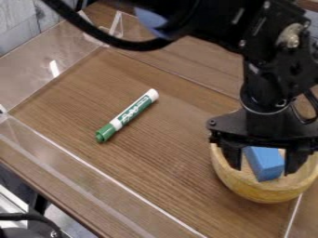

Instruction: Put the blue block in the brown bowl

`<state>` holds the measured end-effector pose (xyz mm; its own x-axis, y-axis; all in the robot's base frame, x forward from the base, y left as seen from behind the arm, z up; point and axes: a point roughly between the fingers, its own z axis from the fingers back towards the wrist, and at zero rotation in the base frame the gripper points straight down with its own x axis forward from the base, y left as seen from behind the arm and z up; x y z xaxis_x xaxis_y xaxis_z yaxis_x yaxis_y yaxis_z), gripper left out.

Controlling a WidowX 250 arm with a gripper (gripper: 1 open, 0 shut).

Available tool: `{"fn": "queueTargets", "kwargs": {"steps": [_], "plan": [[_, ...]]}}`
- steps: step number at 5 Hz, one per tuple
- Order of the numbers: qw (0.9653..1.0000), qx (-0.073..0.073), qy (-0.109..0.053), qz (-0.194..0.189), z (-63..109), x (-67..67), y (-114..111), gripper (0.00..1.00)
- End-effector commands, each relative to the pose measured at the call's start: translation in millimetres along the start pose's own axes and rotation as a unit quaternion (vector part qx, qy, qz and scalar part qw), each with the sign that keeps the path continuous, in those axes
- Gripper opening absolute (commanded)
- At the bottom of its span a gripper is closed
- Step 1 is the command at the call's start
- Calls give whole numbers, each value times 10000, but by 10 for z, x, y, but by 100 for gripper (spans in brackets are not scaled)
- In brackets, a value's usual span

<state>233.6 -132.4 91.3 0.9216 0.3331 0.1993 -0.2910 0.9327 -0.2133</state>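
The blue block point(263, 164) lies tilted inside the brown bowl point(244, 190) at the table's right front. My black gripper point(263, 154) hangs straight over the bowl and stands open. One dark finger reaches down past the rim on each side of the block, with a gap between either finger and the block's faces. The arm's black body covers the bowl's far rim.
A green-and-white marker pen point(126, 115) lies diagonally on the wooden table point(99, 84), left of the bowl. Clear low walls edge the table at the left and front. The bowl sits close to the table's right front corner.
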Motion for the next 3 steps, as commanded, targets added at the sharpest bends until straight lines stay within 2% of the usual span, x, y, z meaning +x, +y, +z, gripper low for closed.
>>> {"fn": "queueTargets", "kwargs": {"steps": [1, 3], "plan": [[9998, -173, -47, 45, 82, 67, -95, 100], [9997, -208, 54, 74, 77, 85, -66, 100]]}}
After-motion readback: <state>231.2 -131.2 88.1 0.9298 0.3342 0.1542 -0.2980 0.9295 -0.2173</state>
